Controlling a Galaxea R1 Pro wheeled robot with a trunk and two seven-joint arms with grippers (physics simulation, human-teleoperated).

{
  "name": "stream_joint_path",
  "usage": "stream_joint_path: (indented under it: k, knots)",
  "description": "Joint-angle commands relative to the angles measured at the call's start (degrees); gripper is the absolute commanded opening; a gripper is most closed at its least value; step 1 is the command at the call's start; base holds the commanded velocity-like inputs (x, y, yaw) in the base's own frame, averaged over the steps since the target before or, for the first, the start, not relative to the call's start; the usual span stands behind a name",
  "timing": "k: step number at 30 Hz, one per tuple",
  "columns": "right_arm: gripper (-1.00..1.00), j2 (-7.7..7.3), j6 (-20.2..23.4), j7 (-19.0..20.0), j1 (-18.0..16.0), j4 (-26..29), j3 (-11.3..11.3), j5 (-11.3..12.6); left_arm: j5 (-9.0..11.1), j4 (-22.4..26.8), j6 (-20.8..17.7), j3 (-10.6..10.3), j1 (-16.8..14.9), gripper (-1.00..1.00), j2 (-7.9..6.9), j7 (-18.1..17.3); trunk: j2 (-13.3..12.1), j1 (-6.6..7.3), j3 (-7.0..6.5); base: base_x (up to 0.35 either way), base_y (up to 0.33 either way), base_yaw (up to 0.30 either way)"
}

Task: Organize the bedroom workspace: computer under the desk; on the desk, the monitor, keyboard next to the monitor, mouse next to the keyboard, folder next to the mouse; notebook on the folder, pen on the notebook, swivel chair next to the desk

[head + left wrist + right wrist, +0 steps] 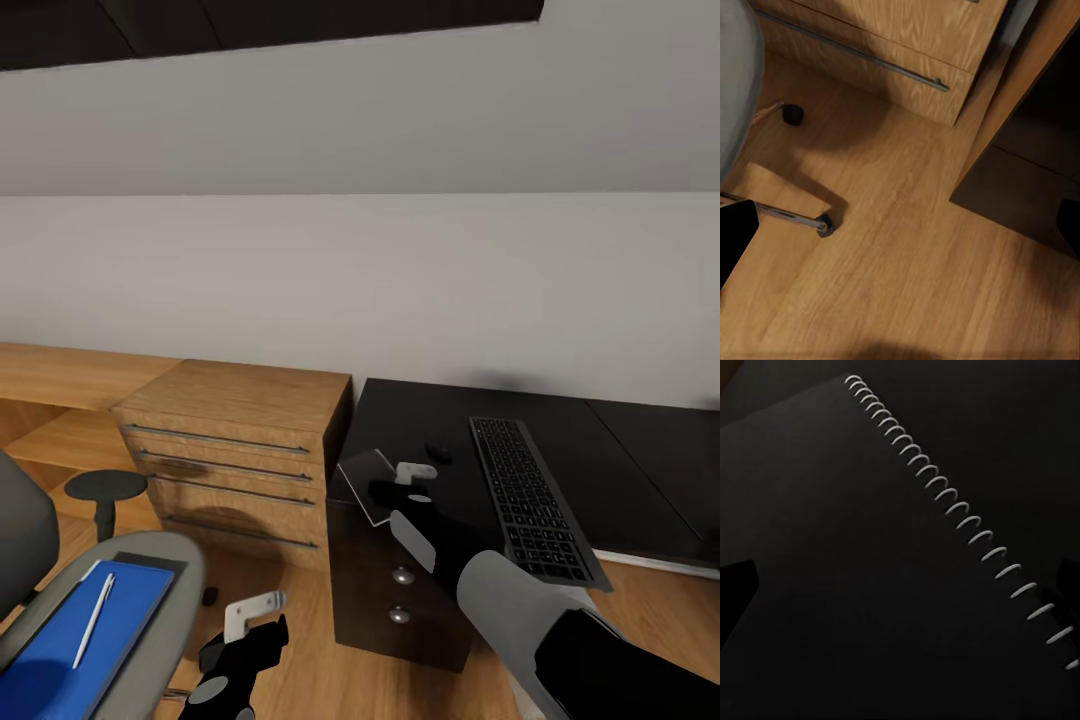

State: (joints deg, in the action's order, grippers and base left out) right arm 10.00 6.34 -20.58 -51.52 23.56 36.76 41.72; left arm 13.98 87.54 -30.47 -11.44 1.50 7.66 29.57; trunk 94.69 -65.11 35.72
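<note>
left end effector (255, 618): low, fingers apart | right end effector (412, 480): extended forward, grip unclear

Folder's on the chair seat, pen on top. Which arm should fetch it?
Left, probably. The left pincer hangs beside the swivel chair holding the folder; the right pincer is over the notebook on the desk.

1 keyboard (527, 495), 1 folder (75, 640), 1 pen (93, 619).

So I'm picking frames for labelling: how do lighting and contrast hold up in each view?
Head view: evenly lit; the notebook catches pale glare at the desk corner. Left wrist view: bright floor, soft shadows by the chair base. Right wrist view: very dark; the notebook's white spiral stands out, its cover barely separates from the background.
</note>
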Motion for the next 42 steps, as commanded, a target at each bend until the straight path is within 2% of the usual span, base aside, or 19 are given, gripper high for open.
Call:
stream_joint_path:
  k: [1, 18, 42]
  knots:
    - [1.00, 0.00, 0.26, -0.43, -0.07, 0.03, 0.33, 0.11, 0.59, 0.10, -0.07, -0.06, 0.00, 1.00, -0.01, 0.52, 0.03, 0.00, 0.05, -0.031, 0.012, 0.000]
    - [1.00, 0.00, 0.26, -0.43, -0.07, 0.00, 0.33, 0.11, 0.52, 0.09, -0.07, -0.16, 0.00, 1.00, -0.01, 0.42, 0.03, 0.00, 0.05, -0.004, 0.001, 0.000]
    - [1.00, 0.00, 0.14, -0.43, -0.07, 0.13, 0.33, 0.00, 0.56, -0.44, -0.12, -0.16, -0.02, 1.00, 0.07, 0.56, -9.60, 5.27, -4.26, 0.000, 0.000, 0.000]
